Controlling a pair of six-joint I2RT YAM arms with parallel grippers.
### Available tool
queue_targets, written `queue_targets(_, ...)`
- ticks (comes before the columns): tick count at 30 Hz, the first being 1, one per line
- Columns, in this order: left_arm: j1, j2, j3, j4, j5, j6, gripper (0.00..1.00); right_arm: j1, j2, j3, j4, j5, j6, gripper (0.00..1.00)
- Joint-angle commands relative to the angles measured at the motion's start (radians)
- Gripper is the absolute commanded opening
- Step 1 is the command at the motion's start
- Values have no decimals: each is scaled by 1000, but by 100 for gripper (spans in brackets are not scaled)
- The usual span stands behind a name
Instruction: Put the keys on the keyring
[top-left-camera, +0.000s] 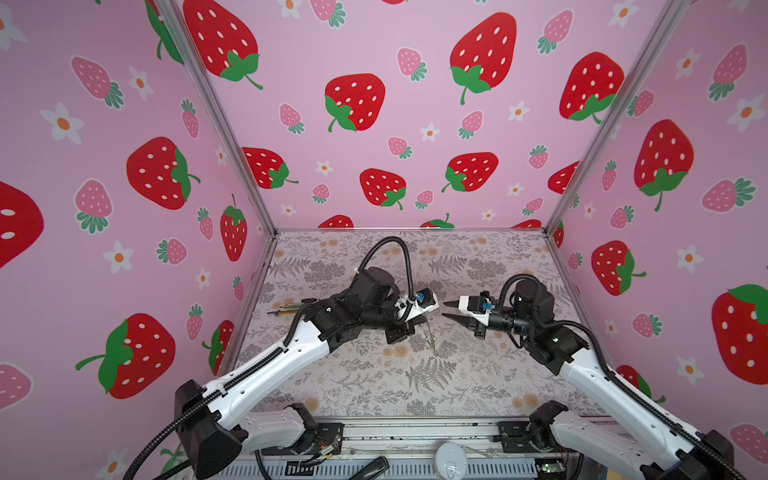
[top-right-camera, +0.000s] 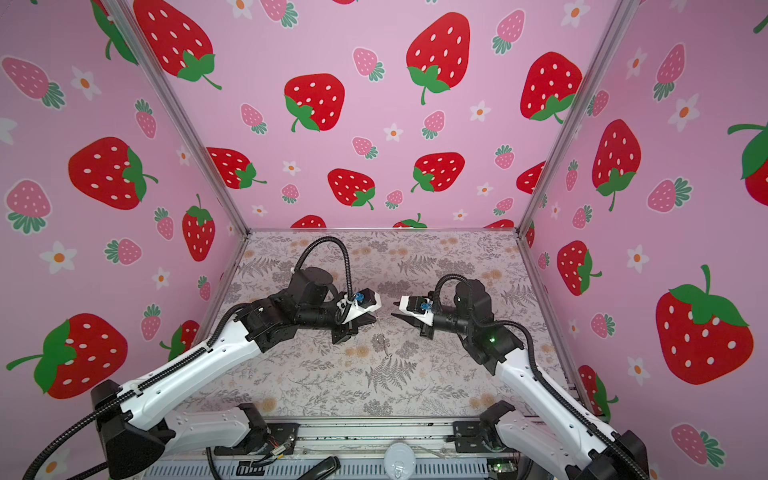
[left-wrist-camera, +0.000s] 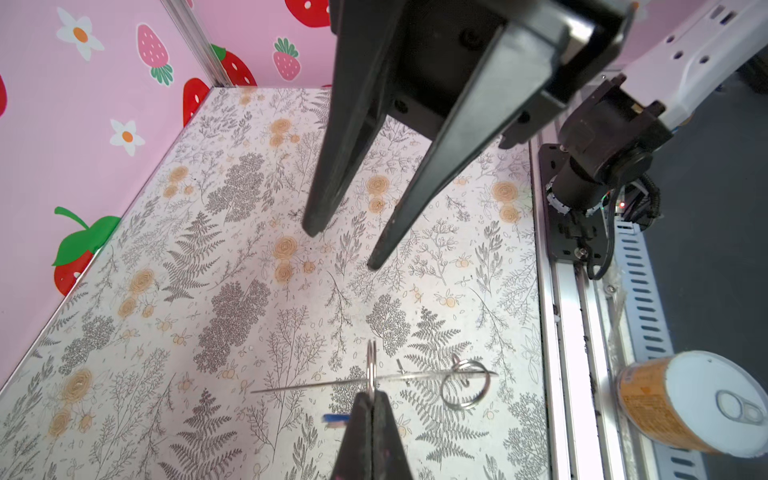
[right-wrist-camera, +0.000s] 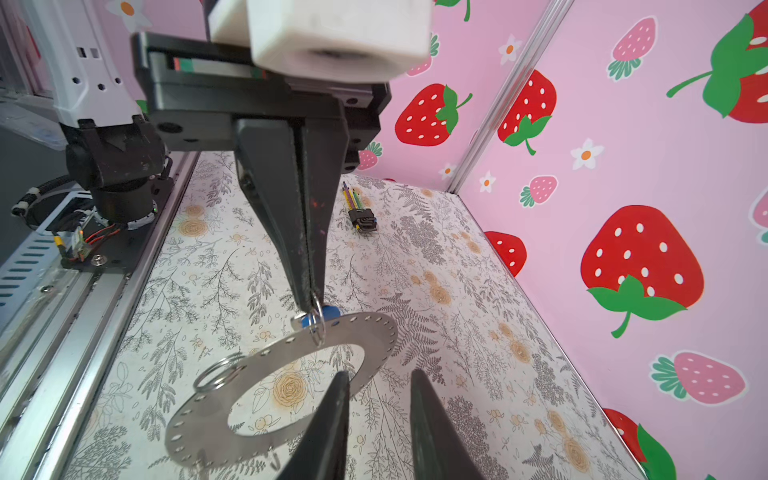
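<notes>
In both top views my left gripper (top-left-camera: 424, 320) and right gripper (top-left-camera: 444, 310) are facing tip to tip. In the left wrist view my left fingers are pinching shut on a wire loop (left-wrist-camera: 371, 363); the right jaws are standing apart, empty. In the right wrist view the flat, perforated grey keyring (right-wrist-camera: 374, 332) is hanging from that loop, blue-headed key (right-wrist-camera: 329, 311) just behind.

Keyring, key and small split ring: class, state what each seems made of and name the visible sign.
Keyring: probably thin sheet metal with a dull grey finish. It is flat, has holes punched along its band and shows a soft sheen.
Key: the head looks like plastic, an even bright blue.
Small split ring, pinched in the left tool: bright doubled wire, likely steel.
</notes>
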Motion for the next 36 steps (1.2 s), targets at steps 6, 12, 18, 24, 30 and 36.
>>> queue_targets(6, -6, 47, 136, -145, 13, 4, 0, 53, 40, 14, 29, -12, 2, 25)
queue_targets(12, -6, 88, 184, -189, 16, -10, 0, 86, 58, 18, 42, 13, -1, 24)
queue_targets(18, -15, 86, 181, -183, 13, 0, 0, 91, 81, 28, 42, 14, 5, 22)
queue_targets(24, -31, 86, 185, -177, 18, 16, 0, 92, 98, 30, 45, 11, 11, 21)
queue_targets(30, -55, 104, 199, -190, 1, 42, 0, 93, 99, 27, 59, 3, 18, 16)
queue_targets(36, -60, 96, 202, -172, 3, 59, 0, 93, 105, 30, 29, -22, 6, 14)
